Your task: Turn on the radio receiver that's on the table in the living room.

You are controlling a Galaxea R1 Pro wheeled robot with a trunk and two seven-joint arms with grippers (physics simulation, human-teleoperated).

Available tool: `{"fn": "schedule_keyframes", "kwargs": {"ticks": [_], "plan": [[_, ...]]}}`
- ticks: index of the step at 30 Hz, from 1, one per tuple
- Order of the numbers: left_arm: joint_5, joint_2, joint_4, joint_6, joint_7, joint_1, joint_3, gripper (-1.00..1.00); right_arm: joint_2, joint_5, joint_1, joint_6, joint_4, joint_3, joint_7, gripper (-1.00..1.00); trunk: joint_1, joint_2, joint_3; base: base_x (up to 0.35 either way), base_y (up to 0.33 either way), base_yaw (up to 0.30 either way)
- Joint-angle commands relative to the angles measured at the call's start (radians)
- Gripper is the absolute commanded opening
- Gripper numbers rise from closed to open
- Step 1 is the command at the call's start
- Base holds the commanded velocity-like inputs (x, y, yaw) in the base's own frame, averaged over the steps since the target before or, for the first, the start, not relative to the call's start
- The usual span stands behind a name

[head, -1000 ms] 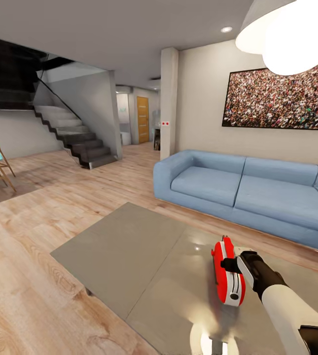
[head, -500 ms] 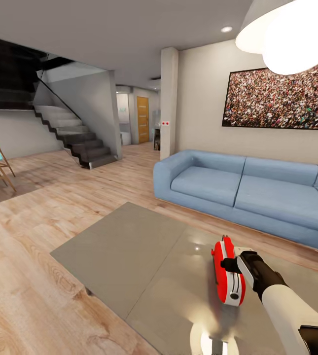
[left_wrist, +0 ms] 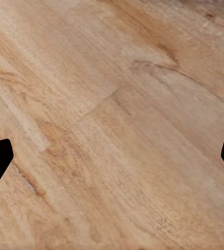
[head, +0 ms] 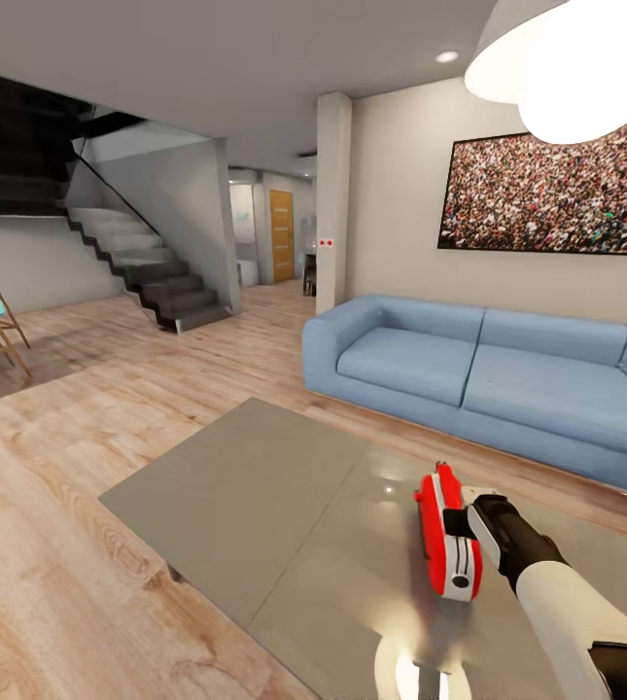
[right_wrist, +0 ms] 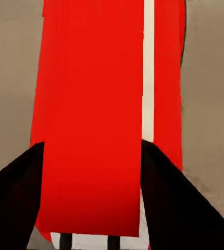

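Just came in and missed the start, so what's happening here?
A two-armed robot is working at the grey coffee table in a living room with a blue sofa. Its right end effector is pressed up against the red radio receiver, which stands on the tabletop; the right wrist view shows its fingers on either side of the red casing. The left end effector hangs open over the wood floor.

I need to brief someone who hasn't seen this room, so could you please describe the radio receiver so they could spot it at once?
In front of the blue sofa lies a low grey-beige table. Near its sofa-side end sits the radio receiver, at the right gripper. It is the one glossy red box there, with a white face and black knob.
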Motion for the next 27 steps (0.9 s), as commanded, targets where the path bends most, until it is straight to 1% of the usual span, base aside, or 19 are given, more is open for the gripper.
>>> {"fn": "schedule_keyframes", "kwargs": {"ticks": [1, 19, 20, 27], "plan": [[0.0, 0.0, 0.0, 0.0, 0.0, 0.0, 0.0, 1.0, 0.0, -0.016, 0.001, -0.001, 0.001, 0.0, 0.0, -1.0, 0.0, 0.0, 0.0, 0.0, 0.0, 0.0], [-0.004, 0.0, 0.001, 0.001, -0.003, 0.0, -0.002, 1.0, -0.001, -0.014, 0.001, -0.001, 0.001, 0.0, -0.003, -1.0, 0.0, 0.0, 0.0, 0.0, 0.0, 0.0], [-0.005, 0.0, 0.002, 0.002, -0.003, 0.0, -0.002, 1.0, -0.001, -0.01, 0.001, -0.001, 0.001, 0.0, 0.007, -1.0, 0.0, 0.0, 0.0, 0.0, 0.0, 0.0], [-0.006, 0.0, 0.002, 0.002, -0.002, 0.0, -0.002, 1.0, -0.001, -0.011, 0.001, -0.001, 0.001, -0.001, 0.009, -1.0, 0.0, 0.0, 0.0, 0.0, 0.0, 0.0]]}}
